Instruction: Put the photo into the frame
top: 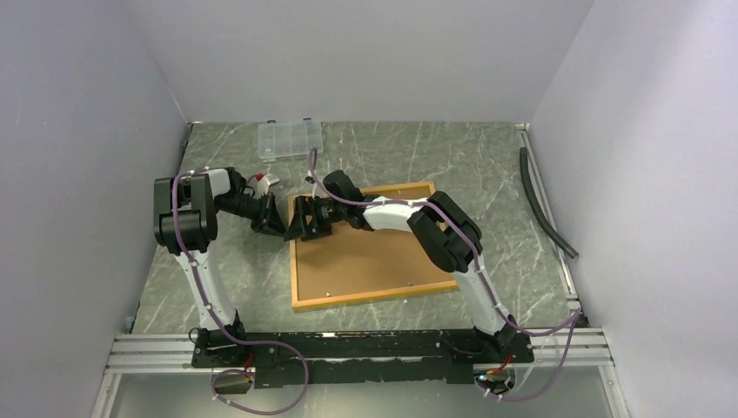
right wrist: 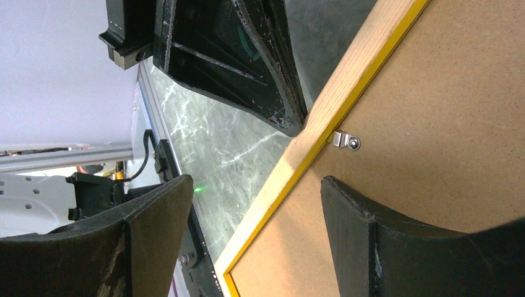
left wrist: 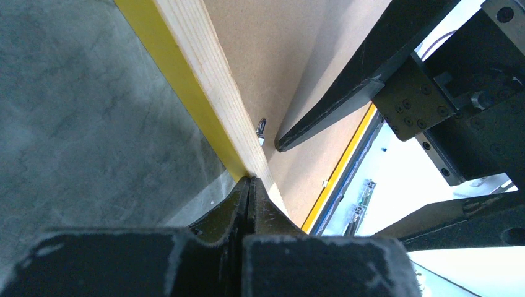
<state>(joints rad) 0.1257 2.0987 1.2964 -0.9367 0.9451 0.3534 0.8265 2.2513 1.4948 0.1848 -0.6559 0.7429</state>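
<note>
The frame (top: 365,299) lies back side up on the table, its pale wood rail (left wrist: 204,68) edged in yellow, with a brown backing board (top: 365,257) filling it. The photo is hidden. My left gripper (left wrist: 249,180) is shut, its tips pressed against the outer edge of the frame's left rail, nothing between the jaws. My right gripper (right wrist: 254,185) stands open astride that same rail (right wrist: 347,80): one finger over the table, the other over the backing board (right wrist: 446,124). A small metal clip (right wrist: 345,141) sits on the rail just ahead, beside the left gripper's fingers (right wrist: 278,93).
A clear plastic compartment box (top: 290,139) rests at the back left of the marbled table. A black hose (top: 544,205) runs along the right wall. White walls close in three sides, and an aluminium rail (top: 348,344) carries the arm bases at the near edge.
</note>
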